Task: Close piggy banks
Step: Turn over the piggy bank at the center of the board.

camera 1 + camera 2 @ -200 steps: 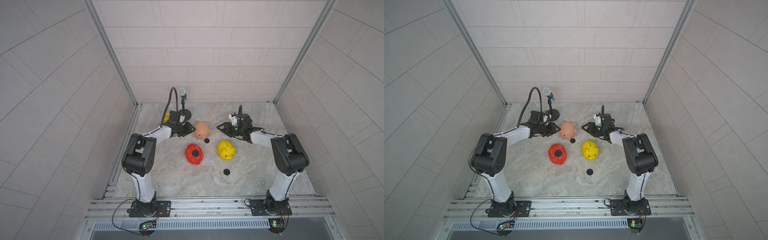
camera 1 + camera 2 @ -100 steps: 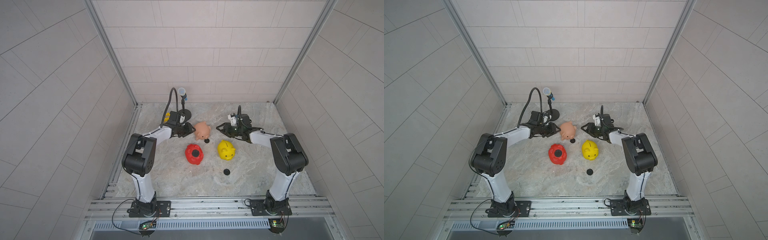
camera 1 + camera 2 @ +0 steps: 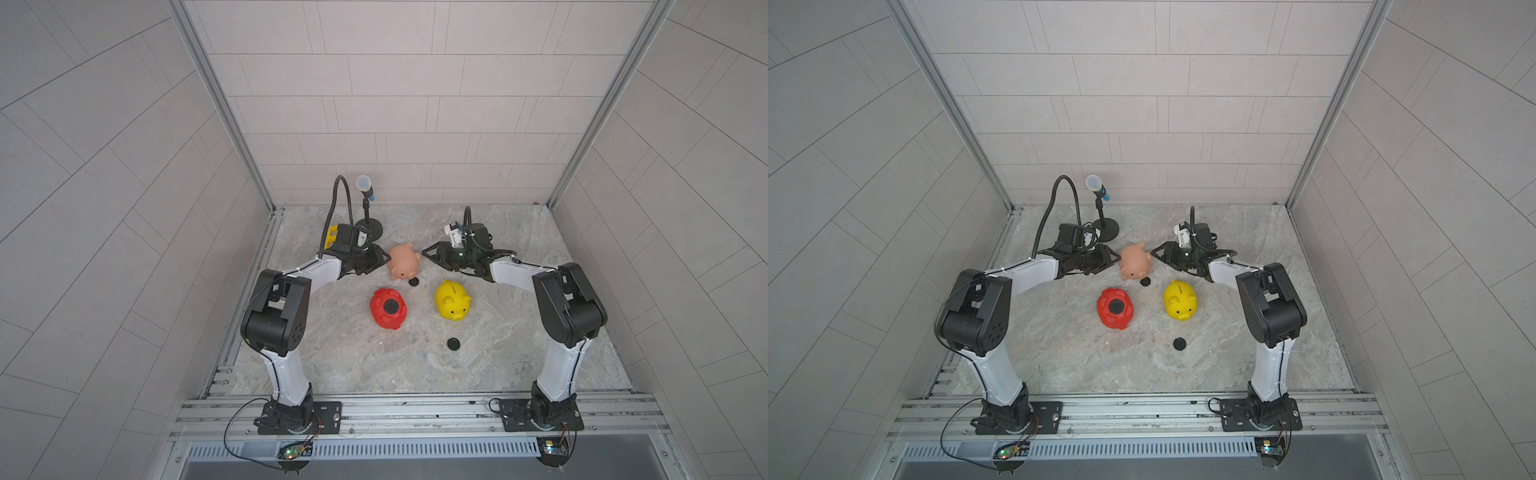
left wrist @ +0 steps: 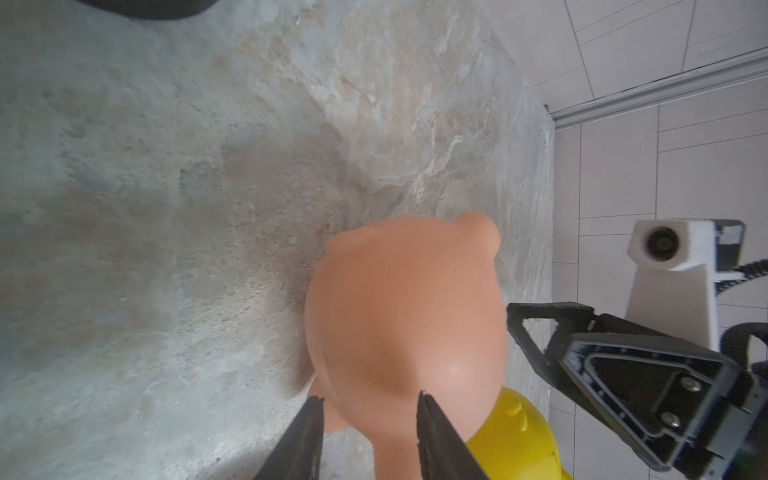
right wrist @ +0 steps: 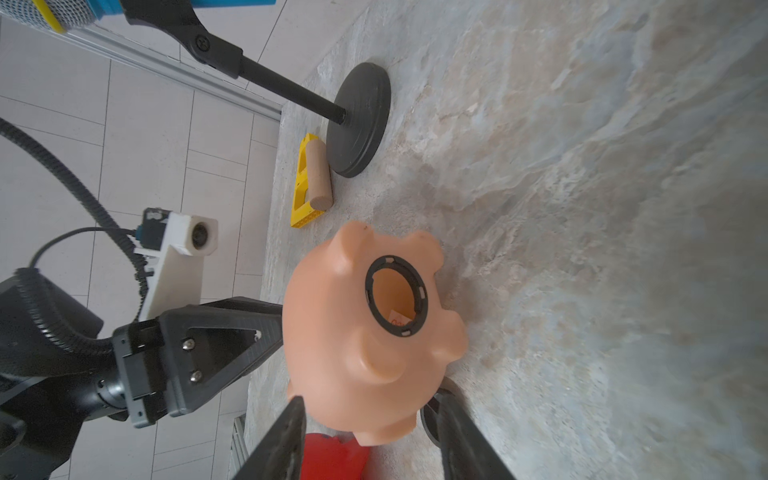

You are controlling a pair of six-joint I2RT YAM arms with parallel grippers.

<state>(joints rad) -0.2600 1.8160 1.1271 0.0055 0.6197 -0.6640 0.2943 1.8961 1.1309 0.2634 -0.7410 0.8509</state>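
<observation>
The peach-pink piggy bank lies on its side, its round belly hole uncovered and facing my right gripper. My left gripper is at its back, jaws narrowly apart and not gripping the pig. My right gripper stands open just right of the pig, holding nothing. A loose black plug lies by the pig's snout. The red piggy bank lies belly up with a plug in its hole. The yellow piggy bank stands upright.
A second loose black plug lies nearer the front edge. A microphone stand is behind my left gripper. Beside it lies a yellow frame with a wooden peg. Tiled walls enclose the table on three sides.
</observation>
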